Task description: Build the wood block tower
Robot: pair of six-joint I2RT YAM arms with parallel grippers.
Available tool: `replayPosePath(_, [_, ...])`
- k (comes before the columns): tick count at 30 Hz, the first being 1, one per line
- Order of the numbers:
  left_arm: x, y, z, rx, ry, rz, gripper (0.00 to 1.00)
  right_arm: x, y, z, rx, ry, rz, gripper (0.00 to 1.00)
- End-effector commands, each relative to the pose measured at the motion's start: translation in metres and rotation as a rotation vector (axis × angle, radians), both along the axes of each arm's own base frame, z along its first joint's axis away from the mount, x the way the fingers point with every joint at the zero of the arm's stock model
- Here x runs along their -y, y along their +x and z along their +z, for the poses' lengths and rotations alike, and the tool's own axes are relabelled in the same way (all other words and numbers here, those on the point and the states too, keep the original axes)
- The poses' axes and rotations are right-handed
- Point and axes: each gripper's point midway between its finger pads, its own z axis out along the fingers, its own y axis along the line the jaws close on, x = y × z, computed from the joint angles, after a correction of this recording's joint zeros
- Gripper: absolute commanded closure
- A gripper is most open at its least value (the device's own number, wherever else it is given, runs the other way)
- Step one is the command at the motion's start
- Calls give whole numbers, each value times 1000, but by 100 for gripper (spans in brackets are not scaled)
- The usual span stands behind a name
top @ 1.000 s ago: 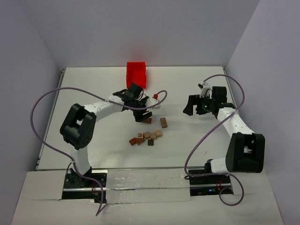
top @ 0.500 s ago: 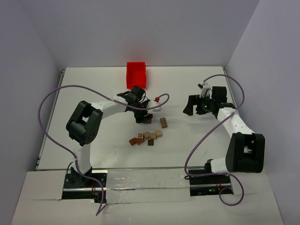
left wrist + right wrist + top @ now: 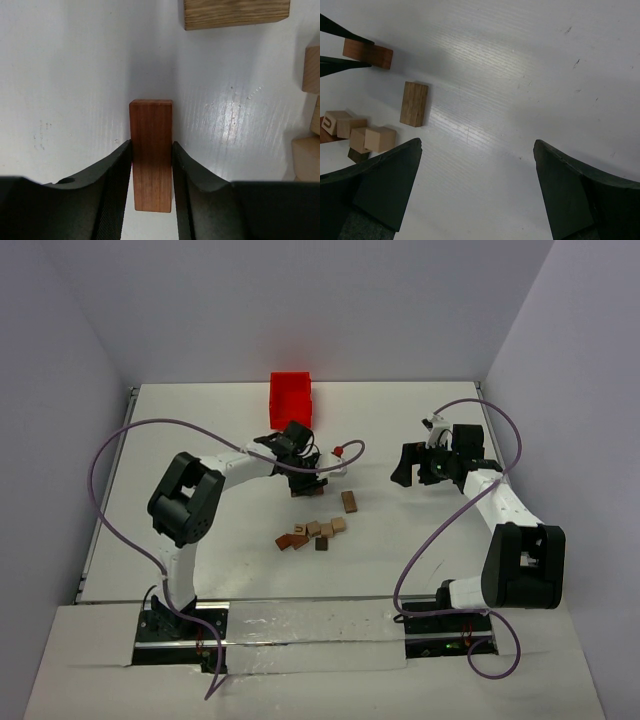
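No wood block tower stands in any view; the blocks lie loose on the white table [image 3: 200, 440]. A reddish-brown flat block [image 3: 150, 120] lies on the table with my left gripper [image 3: 151, 144] shut on its long sides, both pads touching. From above, the left gripper [image 3: 306, 486] sits low over that block [image 3: 309, 493]. A tan flat block [image 3: 349, 501] lies just to the right, and a cluster of small blocks [image 3: 312, 533] lies nearer the arms. My right gripper [image 3: 477, 145] hangs wide open over bare table, at the right [image 3: 405, 468].
A red plastic bin [image 3: 291, 398] stands at the back, behind the left gripper. Purple cables loop over both arms. In the right wrist view the tan block [image 3: 413, 104], the cluster [image 3: 357, 132] and the held block [image 3: 367, 53] lie far left.
My left gripper has come down and back a little over the reddish-brown block, and its jaws have closed onto the block's sides. The right arm has not moved.
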Motion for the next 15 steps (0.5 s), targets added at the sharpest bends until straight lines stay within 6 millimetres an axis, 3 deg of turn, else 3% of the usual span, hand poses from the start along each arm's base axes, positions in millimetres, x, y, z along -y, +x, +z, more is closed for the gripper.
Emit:
replayPosePath(1, [14,8,9,25,-24,-31,58,3,15,24,82,-14,6,0])
replayPosePath(15, [23,3,9,2,-39,-80,56,3,15,24,80,-16,8,0])
